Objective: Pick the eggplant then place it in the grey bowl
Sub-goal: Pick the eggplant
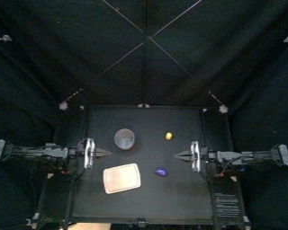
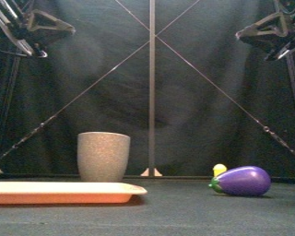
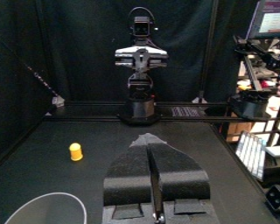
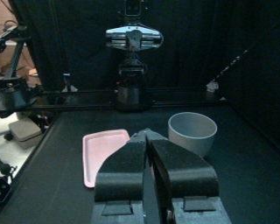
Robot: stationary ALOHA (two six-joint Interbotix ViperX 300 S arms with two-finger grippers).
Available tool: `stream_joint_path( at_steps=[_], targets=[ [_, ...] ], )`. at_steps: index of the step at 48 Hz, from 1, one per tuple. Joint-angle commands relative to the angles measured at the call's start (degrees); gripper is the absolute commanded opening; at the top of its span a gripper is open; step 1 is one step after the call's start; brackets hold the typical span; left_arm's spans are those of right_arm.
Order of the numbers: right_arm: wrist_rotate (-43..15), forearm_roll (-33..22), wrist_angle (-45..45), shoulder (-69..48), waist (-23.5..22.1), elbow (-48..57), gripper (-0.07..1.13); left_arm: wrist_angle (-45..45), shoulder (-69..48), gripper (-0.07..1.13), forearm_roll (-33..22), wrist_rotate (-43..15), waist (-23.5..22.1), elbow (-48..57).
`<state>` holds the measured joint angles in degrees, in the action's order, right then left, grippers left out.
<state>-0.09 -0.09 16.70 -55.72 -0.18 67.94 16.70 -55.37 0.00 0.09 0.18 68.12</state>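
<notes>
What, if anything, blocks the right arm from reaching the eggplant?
Nothing seen, so probably yes: the eggplant lies on open table near the right hand; the yellow toy sits farther back.

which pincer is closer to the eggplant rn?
Right. The right pincer sits just right of and behind the eggplant; the left pincer is much farther off on its other side.

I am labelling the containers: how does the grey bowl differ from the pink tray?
The grey bowl is tall, round and speckled; the pink tray is flat, low and rectangular. The bowl stands upright farther back; the tray lies nearer the front. Both look empty.
</notes>
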Motion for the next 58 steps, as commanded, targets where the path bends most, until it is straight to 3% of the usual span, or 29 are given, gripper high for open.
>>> stream_joint_path(
  at_steps=[1,8,18,23,29,38,58],
  targets=[
    [-0.18,0.09,0.35,1.14,0.44,-1.41,-0.02,0.18,-0.09,-0.06,-0.18,-0.18,0.09,-1.23],
    [-2.11,0.70,-2.02,5.01,1.14,-0.62,0.04,-0.18,-0.44,-0.03,-0.18,-0.18,0.09,-1.23],
    [-8.70,3.78,-9.14,14.77,7.29,-1.58,0.20,-1.49,-0.70,-0.03,-0.18,-0.18,0.09,-0.97],
    [-11.78,4.83,-11.51,18.81,8.53,-2.37,0.38,-1.49,-0.70,-0.03,-0.09,-0.18,0.09,-0.97],
    [-14.50,5.45,-12.13,22.59,8.61,-2.99,0.69,-1.49,-0.70,-0.03,-0.18,-0.18,0.09,-0.97],
    [-15.38,4.83,-12.13,28.04,8.17,-4.48,1.04,-1.49,-0.70,-0.03,-0.18,-0.18,0.00,-0.79],
    [-15.64,4.75,-12.74,42.28,5.89,-8.88,1.04,-1.58,-0.70,-0.03,-0.18,-0.18,0.09,-0.44]
  ],
)
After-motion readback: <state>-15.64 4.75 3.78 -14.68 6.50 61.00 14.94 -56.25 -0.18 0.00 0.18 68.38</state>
